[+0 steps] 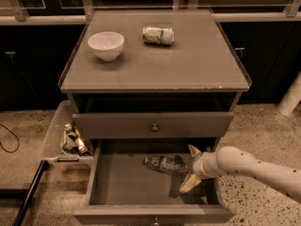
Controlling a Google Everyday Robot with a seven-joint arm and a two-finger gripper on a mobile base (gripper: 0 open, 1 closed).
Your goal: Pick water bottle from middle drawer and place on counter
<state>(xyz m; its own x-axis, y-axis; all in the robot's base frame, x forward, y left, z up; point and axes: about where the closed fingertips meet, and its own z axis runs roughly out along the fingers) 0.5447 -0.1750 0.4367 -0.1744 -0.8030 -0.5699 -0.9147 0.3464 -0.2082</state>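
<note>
The water bottle (163, 164) lies on its side at the back of the open middle drawer (136, 185), cap end to the left. My gripper (189, 167) is inside the drawer at the bottle's right end. It is open, with one pale finger (193, 150) behind the bottle's end and the other (187, 184) in front of it. The fingers are spread wider than the bottle, and I cannot tell if they touch it. The grey counter (188, 65) is the cabinet's top, above the drawers.
A white bowl (106, 44) and a white-and-green wrinkled packet (158, 35) sit on the counter. The drawer above (154, 125) is shut. A clear side bin (55, 135) at the left holds small brown bottles (75, 140). Speckled floor surrounds the cabinet.
</note>
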